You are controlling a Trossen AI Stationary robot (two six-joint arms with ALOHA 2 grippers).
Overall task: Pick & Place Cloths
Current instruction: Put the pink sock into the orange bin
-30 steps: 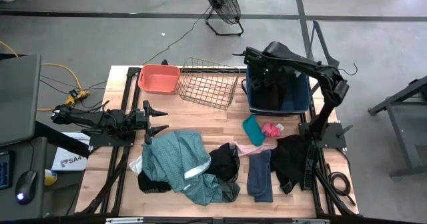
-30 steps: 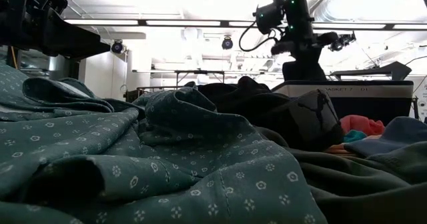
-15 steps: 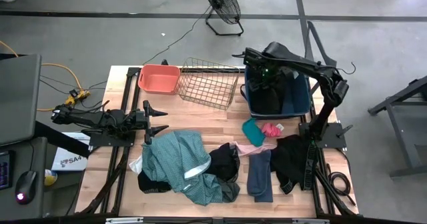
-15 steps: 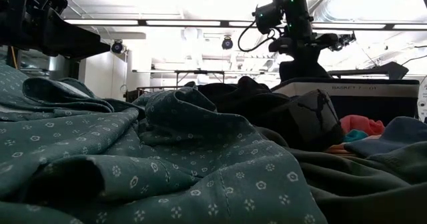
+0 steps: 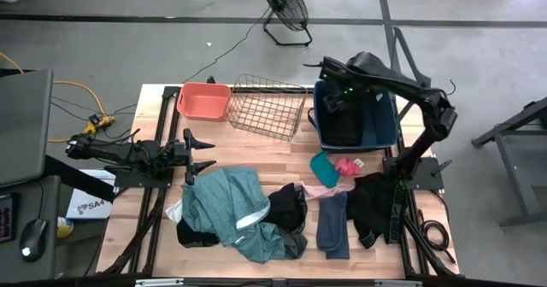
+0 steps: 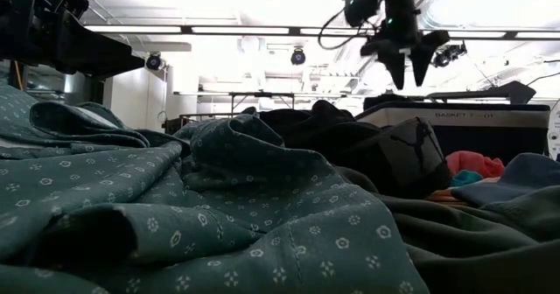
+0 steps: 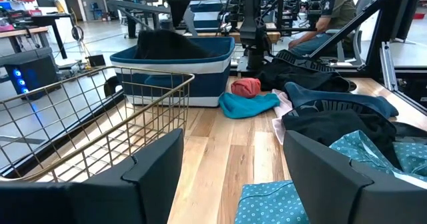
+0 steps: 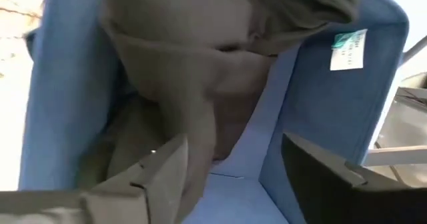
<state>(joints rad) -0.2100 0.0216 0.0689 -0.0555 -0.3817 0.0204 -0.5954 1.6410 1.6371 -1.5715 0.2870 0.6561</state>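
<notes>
cloths (image 5: 256, 210): a patterned teal garment, black pieces, a blue one and small teal and pink items lie strewn along the table's (image 5: 256, 155) front edge. a dark garment (image 5: 346, 125) lies in the blue bin (image 5: 389, 137) at the back right corner. right gripper (image 6: 408, 62) hangs above the bin, jaws spread, apparently empty. left gripper (image 5: 203, 153) waits over the left edge, jaws apart, holding nothing. wooden table also carries a coral tub (image 5: 203, 101) and wire basket (image 5: 267, 106) at the back. a fan (image 5: 285, 5) stands on the grey floor beyond.
</notes>
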